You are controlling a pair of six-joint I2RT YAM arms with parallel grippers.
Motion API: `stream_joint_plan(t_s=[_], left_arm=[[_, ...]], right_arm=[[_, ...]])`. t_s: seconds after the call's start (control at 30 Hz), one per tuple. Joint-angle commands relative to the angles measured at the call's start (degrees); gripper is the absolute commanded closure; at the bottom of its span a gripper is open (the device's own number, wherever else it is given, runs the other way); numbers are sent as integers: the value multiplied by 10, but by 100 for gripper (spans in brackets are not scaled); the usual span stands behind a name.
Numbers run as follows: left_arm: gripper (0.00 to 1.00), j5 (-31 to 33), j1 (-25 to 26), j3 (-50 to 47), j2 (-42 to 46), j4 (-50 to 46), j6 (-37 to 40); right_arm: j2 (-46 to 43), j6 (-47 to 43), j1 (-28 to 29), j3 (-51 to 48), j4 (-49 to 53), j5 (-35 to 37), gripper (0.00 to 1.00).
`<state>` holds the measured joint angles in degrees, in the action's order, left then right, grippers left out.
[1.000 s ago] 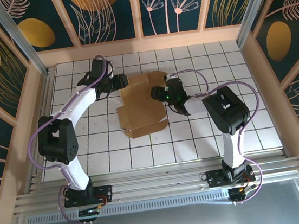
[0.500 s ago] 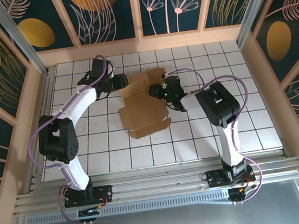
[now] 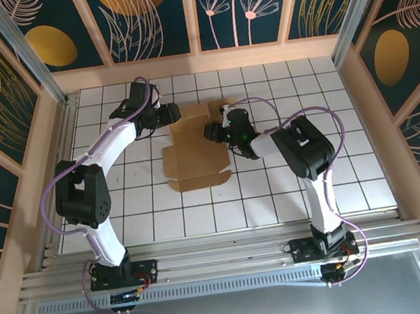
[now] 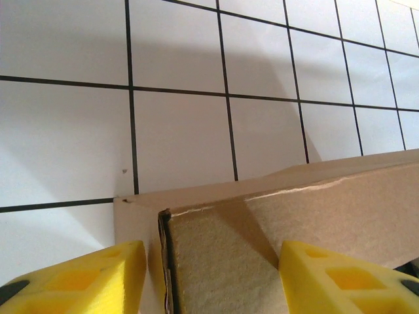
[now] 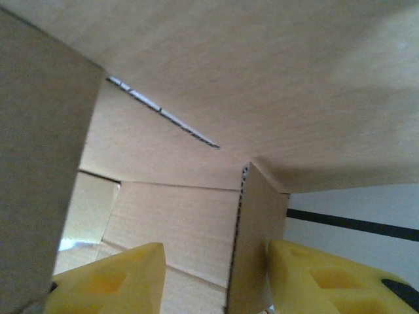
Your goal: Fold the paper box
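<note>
The paper box (image 3: 195, 157) is brown cardboard, partly folded, lying mid-table with walls raised at its far end. My left gripper (image 3: 173, 114) is at the box's far left corner. In the left wrist view the box corner (image 4: 216, 261) sits between the yellow fingers (image 4: 85, 278), with the left gripper (image 4: 213, 252) part open. My right gripper (image 3: 213, 132) reaches into the far right side. In the right wrist view a raised flap (image 5: 255, 242) stands between the jaws of the right gripper (image 5: 216, 252). It touches the right finger, with a gap to the left finger (image 5: 111, 281); this gripper is open.
The white tiled table (image 3: 290, 185) is ringed by wooden walls (image 3: 365, 107). An aluminium rail (image 3: 222, 259) runs along the near edge by the arm bases. The right arm's elbow (image 3: 309, 149) stands just right of the box.
The right gripper has moved slightly left onto the box's right flap, its jaws narrowing. The box has shifted slightly left. The left arm has stayed put.
</note>
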<state>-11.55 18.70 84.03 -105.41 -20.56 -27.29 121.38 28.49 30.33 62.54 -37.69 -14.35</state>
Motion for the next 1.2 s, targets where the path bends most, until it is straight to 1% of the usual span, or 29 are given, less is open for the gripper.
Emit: stream_joint_plan(t_s=[0.0, 0.07, 0.17, 0.3, 0.47, 0.6, 0.7, 0.87, 1.07, 1.17], left_arm=[[44, -9, 1, 6, -11, -10, -7], [44, -9, 2, 4, -12, -9, -8], [44, -9, 1, 2, -13, -8, -9], [44, -8, 2, 6, -14, -10, -9], [44, -6, 1, 9, -11, -12, -8], [44, -6, 1, 9, -13, -12, -8], [44, 1, 2, 10, -15, -15, -6], [44, 10, 2, 15, -19, -20, -4], [44, 14, 1, 21, -23, -24, -2], [44, 11, 1, 23, -24, -24, -4]], right_arm=[[14, -37, 7, 15, -1, -14, 55], [11, -50, 19, 10, -5, -7, 55], [10, -61, 23, 5, -22, -7, 55], [30, -69, 27, 30, -9, -18, 55], [46, -63, 30, 44, 9, -16, 56], [32, -55, 29, 33, 5, -16, 55], [-5, -50, 29, 6, -6, -10, 53], [-93, -63, 29, -59, -13, 16, 48], [-241, -96, 30, -151, 12, 42, 42], [-319, -129, 25, -162, 57, 53, 39]])
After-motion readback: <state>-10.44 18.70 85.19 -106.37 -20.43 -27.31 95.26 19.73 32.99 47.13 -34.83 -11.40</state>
